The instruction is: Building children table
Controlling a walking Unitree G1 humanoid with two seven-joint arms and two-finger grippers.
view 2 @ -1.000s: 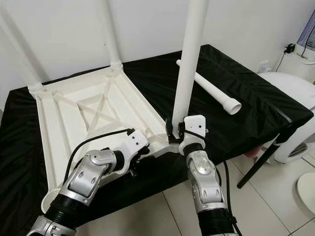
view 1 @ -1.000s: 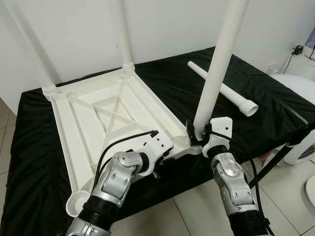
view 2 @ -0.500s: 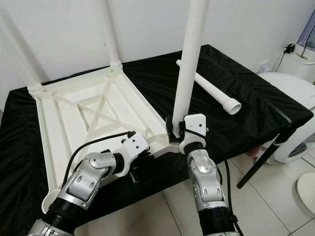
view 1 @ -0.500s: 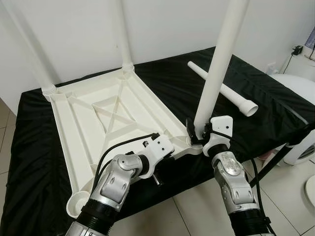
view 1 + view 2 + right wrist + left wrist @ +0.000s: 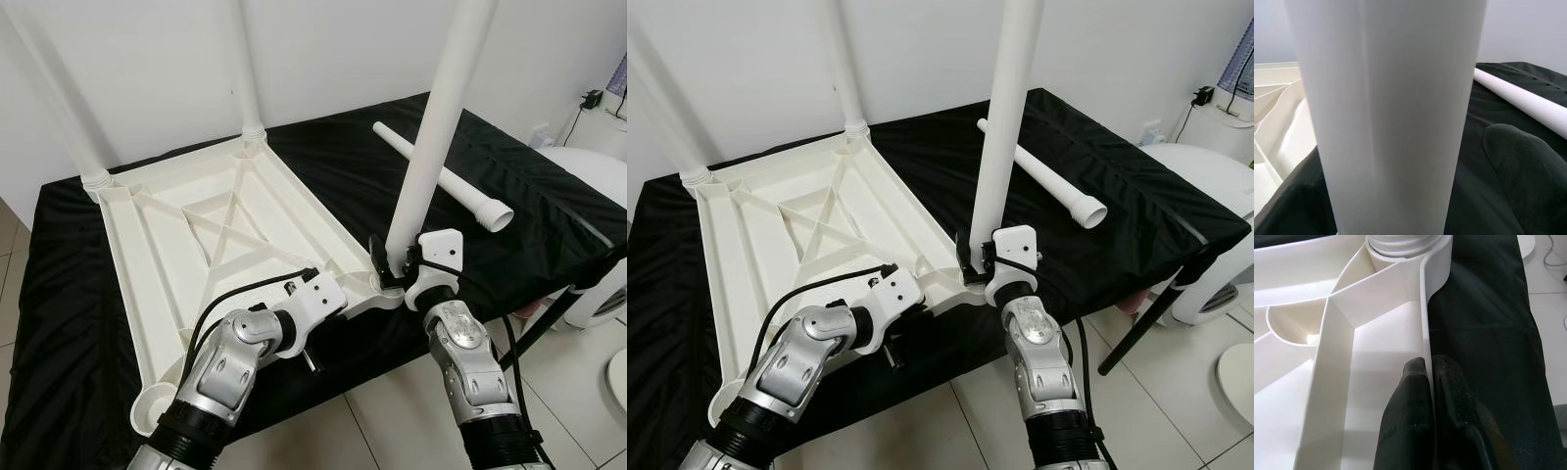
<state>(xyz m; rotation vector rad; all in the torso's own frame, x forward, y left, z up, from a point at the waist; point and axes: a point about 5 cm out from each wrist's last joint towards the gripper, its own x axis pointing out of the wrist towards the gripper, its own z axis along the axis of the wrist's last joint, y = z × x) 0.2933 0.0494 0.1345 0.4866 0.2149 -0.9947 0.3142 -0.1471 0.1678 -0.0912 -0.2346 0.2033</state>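
Here the left gripper's (image 5: pixel 1429 382) jaws pinch the thin near rim of the upturned white ribbed plastic table panel (image 5: pixel 196 235). The right gripper's (image 5: pixel 394 269) jaws stand open around the smooth white upright tube leg (image 5: pixel 431 137) at the panel's corner socket. A loose white tube leg (image 5: pixel 446 181) lies beyond on the black-draped tabletop (image 5: pixel 529 211), floor just past its edge.

A plain room in a home, by the look of it. The floor (image 5: pixel 372 411) is laid with pale square tiles with dark grout lines, and the far wall (image 5: pixel 323 59) is bare and white. A tabletop draped in black cloth (image 5: pixel 549 215) fills the middle. At the far right, a plug and cables (image 5: pixel 593 100) sit by the wall above a rounded white household appliance (image 5: pixel 602 166).
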